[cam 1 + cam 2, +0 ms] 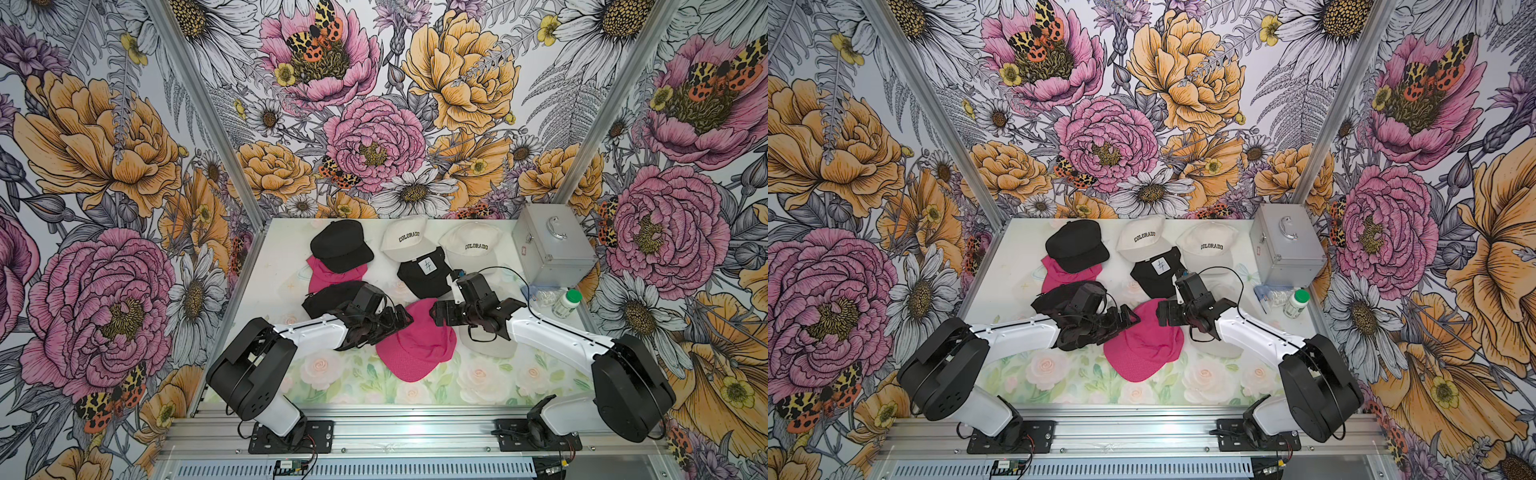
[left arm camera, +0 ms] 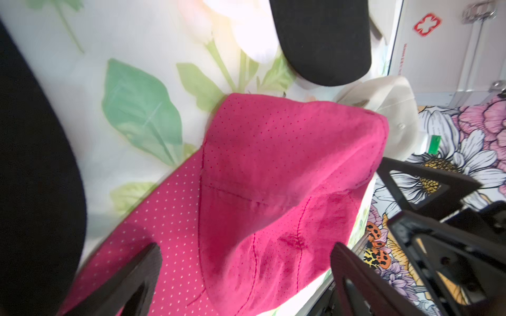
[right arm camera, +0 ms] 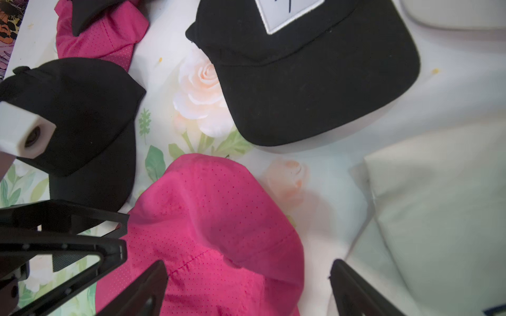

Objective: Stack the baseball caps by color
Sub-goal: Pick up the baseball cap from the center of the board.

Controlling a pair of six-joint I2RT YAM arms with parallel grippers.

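Flanking the hot pink cap from both sides.
Left gripper and right gripper both spread wide, gripping nothing; the cap lies on the table midway along its front edge.

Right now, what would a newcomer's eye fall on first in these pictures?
The hot pink perforated fabric cap at the floral table's front middle catches the eye, with the open left gripper and open right gripper facing each other across its crown. Behind, two cream fabric caps lettered COLORADO lie along the back edge.
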